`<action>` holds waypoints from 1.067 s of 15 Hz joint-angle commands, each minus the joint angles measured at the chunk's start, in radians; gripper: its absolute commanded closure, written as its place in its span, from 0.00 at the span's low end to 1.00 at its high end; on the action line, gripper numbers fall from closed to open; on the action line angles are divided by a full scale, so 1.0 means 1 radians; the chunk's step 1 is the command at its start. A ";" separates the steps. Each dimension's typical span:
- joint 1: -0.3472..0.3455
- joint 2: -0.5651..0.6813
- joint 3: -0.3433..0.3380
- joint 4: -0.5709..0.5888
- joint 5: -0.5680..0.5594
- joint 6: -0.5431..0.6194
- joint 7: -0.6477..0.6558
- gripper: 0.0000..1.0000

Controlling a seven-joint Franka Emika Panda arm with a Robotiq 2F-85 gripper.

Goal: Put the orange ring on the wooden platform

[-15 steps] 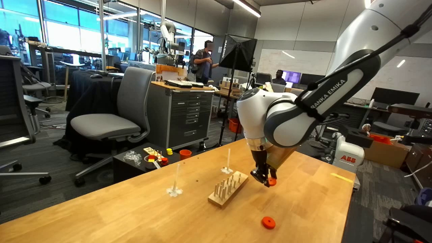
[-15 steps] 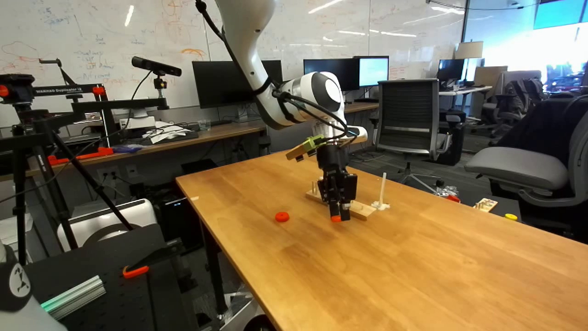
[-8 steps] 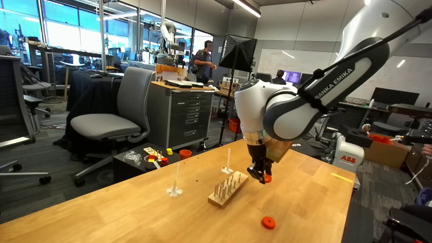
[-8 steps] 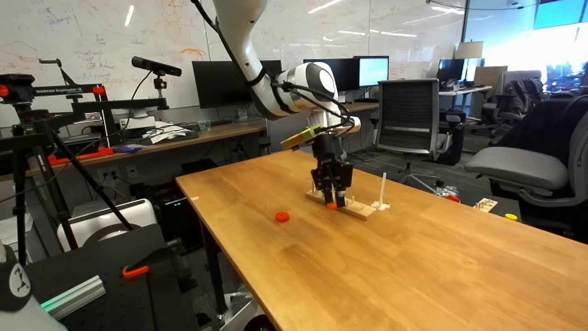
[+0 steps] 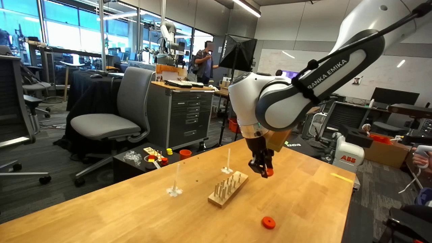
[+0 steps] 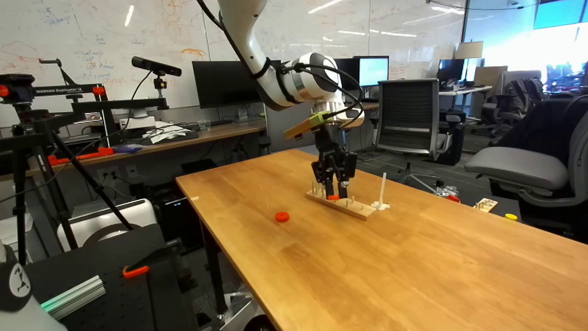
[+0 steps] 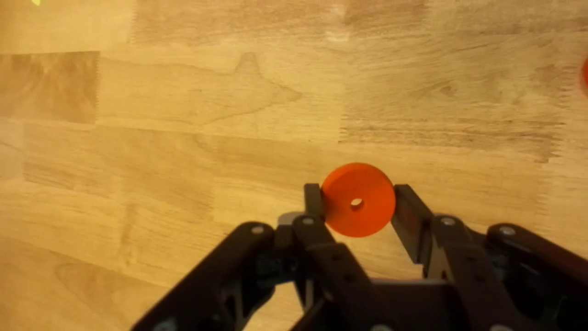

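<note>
The orange ring (image 7: pixel 358 220), a small disc with a centre hole, sits between the two fingertips of my gripper (image 7: pixel 358 200), which touch its sides. In both exterior views the ring (image 5: pixel 269 172) (image 6: pixel 333 197) is held above the table at the tips of my gripper (image 5: pixel 265 172) (image 6: pixel 336 192). The wooden platform (image 5: pixel 215 201) is a pale rectangular board with several upright pegs. In an exterior view it lies to the left of the ring; in an exterior view (image 6: pixel 359 211) it is partly hidden behind my gripper. It is out of the wrist view.
A redder ring (image 5: pixel 268 222) (image 6: pixel 282 216) lies on the table; its edge shows in the wrist view (image 7: pixel 585 76). Two thin upright rods (image 5: pixel 176 177) (image 5: pixel 228 160) stand on white bases beyond the platform. A black side table (image 5: pixel 133 172) with small containers stands past the table edge.
My gripper has risen, carrying the orange ring higher above the table. The platform and the redder ring have not moved.
</note>
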 commanded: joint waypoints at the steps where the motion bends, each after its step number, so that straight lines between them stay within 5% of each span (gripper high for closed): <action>1: -0.016 0.057 0.037 0.117 0.018 -0.122 -0.067 0.82; 4: -0.010 0.065 0.041 0.135 0.016 -0.120 -0.031 0.82; 16: -0.057 -0.049 0.032 -0.008 0.157 0.272 0.052 0.82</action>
